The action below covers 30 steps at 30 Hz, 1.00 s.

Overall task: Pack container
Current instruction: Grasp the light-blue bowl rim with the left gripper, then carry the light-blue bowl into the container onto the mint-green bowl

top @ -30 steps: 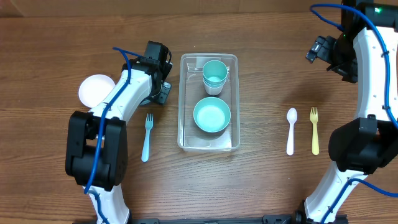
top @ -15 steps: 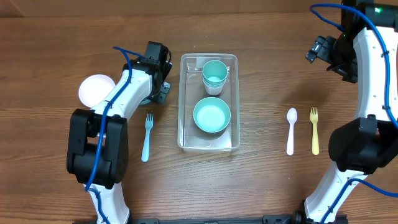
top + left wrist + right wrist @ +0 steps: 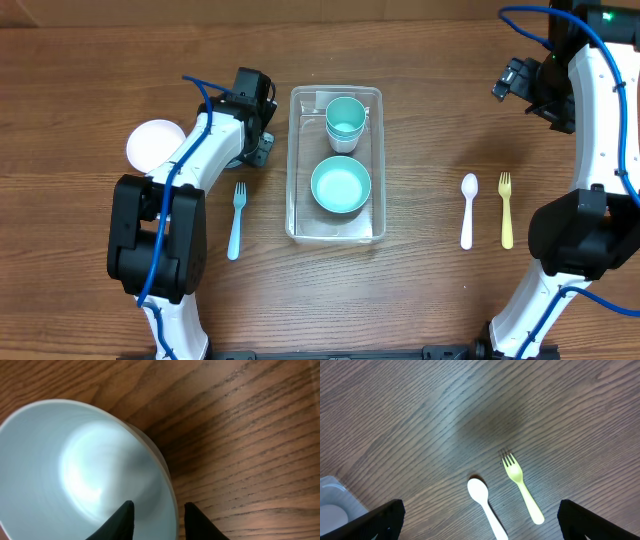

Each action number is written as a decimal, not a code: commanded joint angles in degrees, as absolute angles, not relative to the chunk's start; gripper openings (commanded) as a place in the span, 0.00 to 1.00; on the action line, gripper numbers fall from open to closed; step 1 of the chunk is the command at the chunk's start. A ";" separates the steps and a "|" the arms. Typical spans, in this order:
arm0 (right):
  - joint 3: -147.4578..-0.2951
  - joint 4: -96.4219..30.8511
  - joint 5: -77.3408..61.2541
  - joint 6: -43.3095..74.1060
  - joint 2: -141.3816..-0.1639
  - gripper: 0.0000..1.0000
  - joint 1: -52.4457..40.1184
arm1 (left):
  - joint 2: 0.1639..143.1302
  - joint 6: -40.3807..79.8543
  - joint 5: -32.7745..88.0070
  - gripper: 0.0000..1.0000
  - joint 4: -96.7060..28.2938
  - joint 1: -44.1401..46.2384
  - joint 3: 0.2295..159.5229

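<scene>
The clear, rounded-cornered rectangular plastic tub [image 3: 294, 160] is seen at upper centre, with stacked teal cups [image 3: 345, 118] and a teal bowl [image 3: 341, 186] held inside. A light blue bowl [image 3: 75, 470] is straddled at its rim by the left gripper [image 3: 159, 507]; a grip cannot be told. The right gripper [image 3: 480, 510] is spread wide.

You can see bowls, a cup, forks and a spoon on the wooden table [image 3: 430, 90].
Look left and you find a round white bowl [image 3: 152, 143], open side up, with a light blue fork [image 3: 236, 220] near it. In the middle sits a teal bowl [image 3: 341, 186], and a teal cup [image 3: 346, 118] is just behind it. On the right, a white spoon [image 3: 468, 210] and a yellow fork [image 3: 506, 210] lie side by side, not touching.
</scene>
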<state>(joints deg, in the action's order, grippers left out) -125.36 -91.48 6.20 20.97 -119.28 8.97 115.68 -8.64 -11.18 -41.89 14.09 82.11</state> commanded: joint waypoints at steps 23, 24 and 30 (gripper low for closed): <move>-126.78 -91.29 6.37 21.26 -117.12 1.00 8.93 | 116.97 -8.05 -16.75 0.04 -51.00 13.52 90.37; -126.78 -91.29 6.37 21.26 -117.12 1.00 8.93 | 116.95 -7.42 -16.73 0.04 -52.34 13.54 92.12; -126.78 -91.29 6.37 21.26 -117.12 1.00 8.93 | 116.11 -4.49 -16.49 0.04 -64.10 15.33 106.85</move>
<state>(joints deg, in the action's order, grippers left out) -125.36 -91.50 6.17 20.97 -119.28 8.97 116.51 -6.92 -15.79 -59.66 14.15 99.59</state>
